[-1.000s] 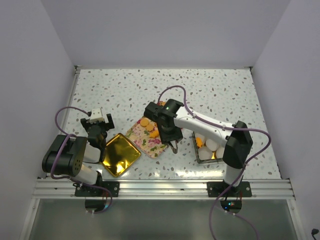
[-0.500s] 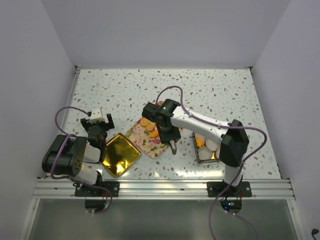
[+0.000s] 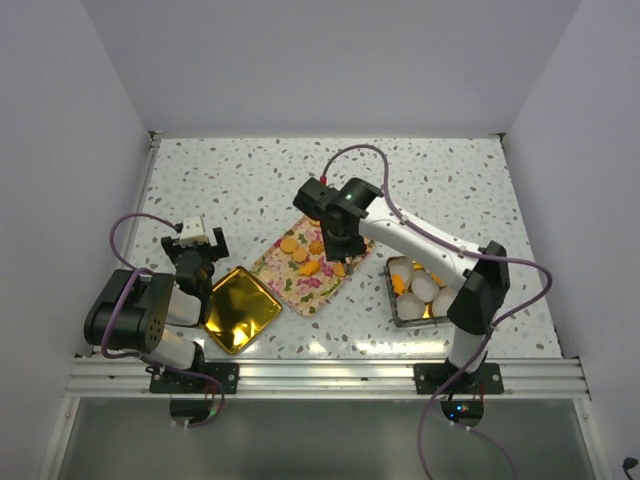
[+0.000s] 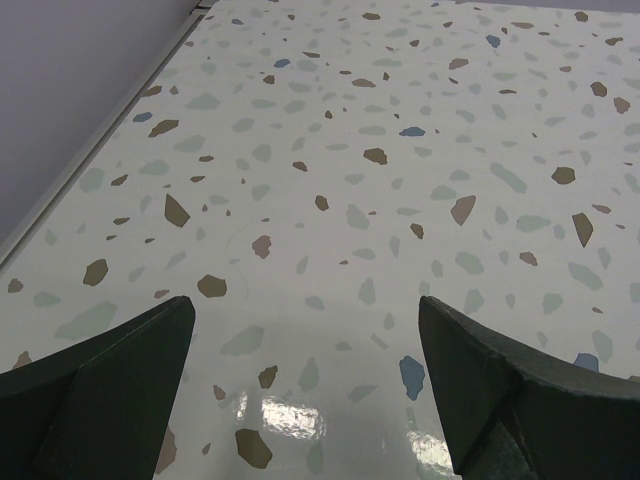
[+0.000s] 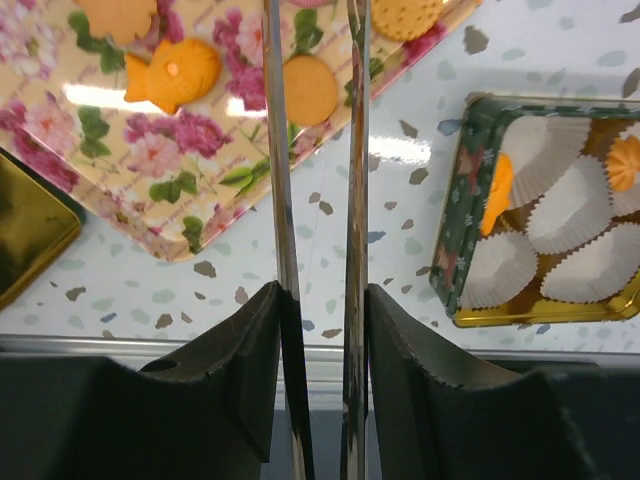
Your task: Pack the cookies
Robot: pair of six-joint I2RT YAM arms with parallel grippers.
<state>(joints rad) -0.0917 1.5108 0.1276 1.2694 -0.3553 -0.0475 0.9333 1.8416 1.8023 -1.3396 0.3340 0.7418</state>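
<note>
Several orange cookies [image 3: 289, 244] lie on a floral tray [image 3: 290, 288]; the right wrist view shows a round one [image 5: 310, 88] and a fish-shaped one [image 5: 175, 72]. My right gripper [image 3: 338, 250] [image 5: 320, 295] hangs over the tray's right end, shut on metal tongs [image 5: 283, 200]. The two blades run up out of that view, so their tips are hidden. A green tin [image 3: 391, 295] [image 5: 455, 230] holds white paper cups [image 5: 575, 205] and orange cookies [image 5: 497, 192]. My left gripper [image 3: 197, 245] [image 4: 305, 305] stands open over bare table, holding nothing.
A gold tray [image 3: 238, 308] [image 5: 25, 225] lies left of the floral tray, close to the left arm. The metal rail [image 3: 320, 375] runs along the near edge. Walls close in the table on three sides.
My right arm has swung back from the tray's near corner, away from the rail, to above the tray's right end. The tong blades have drawn closer together. The left arm has not moved.
</note>
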